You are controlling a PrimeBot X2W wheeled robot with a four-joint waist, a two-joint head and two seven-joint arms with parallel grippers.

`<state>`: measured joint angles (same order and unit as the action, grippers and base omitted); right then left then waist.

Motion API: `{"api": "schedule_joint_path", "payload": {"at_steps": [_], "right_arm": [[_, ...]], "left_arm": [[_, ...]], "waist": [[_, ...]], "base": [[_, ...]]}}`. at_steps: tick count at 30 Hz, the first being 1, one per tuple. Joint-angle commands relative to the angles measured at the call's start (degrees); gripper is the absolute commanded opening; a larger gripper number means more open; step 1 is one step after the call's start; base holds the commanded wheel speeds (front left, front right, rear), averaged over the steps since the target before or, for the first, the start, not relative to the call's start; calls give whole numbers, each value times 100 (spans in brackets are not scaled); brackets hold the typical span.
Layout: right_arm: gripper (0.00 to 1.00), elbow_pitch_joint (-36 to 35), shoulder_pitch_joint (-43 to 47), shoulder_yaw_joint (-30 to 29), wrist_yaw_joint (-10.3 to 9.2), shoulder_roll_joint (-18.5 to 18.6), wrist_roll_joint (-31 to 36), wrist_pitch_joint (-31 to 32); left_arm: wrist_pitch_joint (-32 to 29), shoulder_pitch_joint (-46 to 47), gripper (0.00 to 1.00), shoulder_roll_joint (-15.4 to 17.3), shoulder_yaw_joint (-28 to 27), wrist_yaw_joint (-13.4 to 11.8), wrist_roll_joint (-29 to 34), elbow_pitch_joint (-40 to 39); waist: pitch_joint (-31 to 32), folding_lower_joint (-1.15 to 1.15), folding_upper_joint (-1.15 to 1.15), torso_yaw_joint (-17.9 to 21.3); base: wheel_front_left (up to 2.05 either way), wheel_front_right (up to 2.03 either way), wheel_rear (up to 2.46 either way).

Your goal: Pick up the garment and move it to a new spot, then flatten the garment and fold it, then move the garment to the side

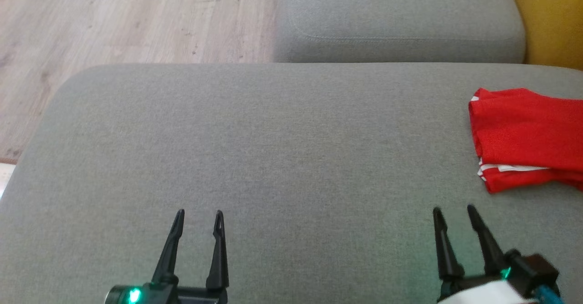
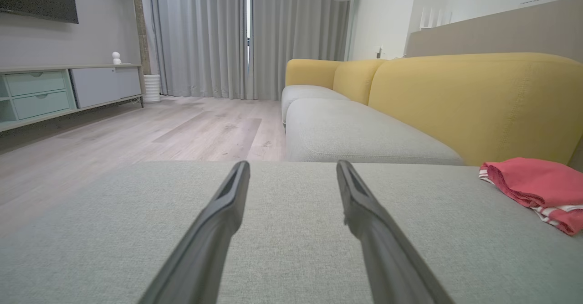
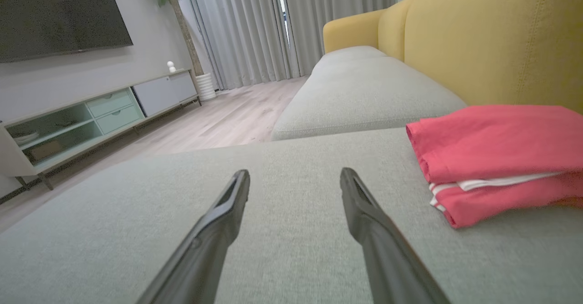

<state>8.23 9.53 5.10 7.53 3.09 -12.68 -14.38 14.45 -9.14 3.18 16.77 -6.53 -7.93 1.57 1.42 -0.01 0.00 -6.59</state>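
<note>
Across most of the head view a broad grey seat cushion (image 1: pixel 291 158) is spread. Beyond its far edge a second grey cushion (image 1: pixel 401 17) is seen, with pale wooden floor (image 1: pixel 114 26) to the left and a yellow backrest (image 1: pixel 553 17) at the far right corner. On the right side of the broad cushion the red garment (image 1: pixel 524 135) is laid, folded into a compact stack, with white stripes shown along its near edge; its right part is cut off by the frame. It is touched by neither pincer. The right pincer (image 1: pixel 453 210) is held low over the cushion, near the garment's near-left corner but apart from it, its two dark fingers spread and nothing caught between them. The left pincer (image 1: pixel 199 213) is held well apart from the garment, over the cushion's left half, likewise spread wide and empty, as is borne out by both wrist views.
</note>
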Motion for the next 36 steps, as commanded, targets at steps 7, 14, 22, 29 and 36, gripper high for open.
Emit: {"api": "schedule_joint_path", "payload": {"at_steps": [7,14,22,29,36], "right_arm": [[100,-301,67,109,-4,-16,182,-61],[100,-341,80,157,-4,-20,113,-62],[0,127,224,32,0,-50,96,10],[0,261,191,11,0,-25,-302,81],[0,286,81,-18,0,6,-785,168]], "left_arm": [[55,-46,100,-30,-267,61,60,-230],[55,-116,100,-30,-285,81,29,-157],[-25,-342,0,0,-23,102,-21,296],[-88,-321,0,25,-94,143,-437,420],[-173,-205,0,55,-182,224,-943,488]], "waist": [[130,1,0,116],[243,1,0,152],[292,1,0,155],[270,1,0,179],[246,1,0,207]], "base": [[0,0,0],[0,0,0],[0,0,0],[0,0,0],[0,0,0]]}}
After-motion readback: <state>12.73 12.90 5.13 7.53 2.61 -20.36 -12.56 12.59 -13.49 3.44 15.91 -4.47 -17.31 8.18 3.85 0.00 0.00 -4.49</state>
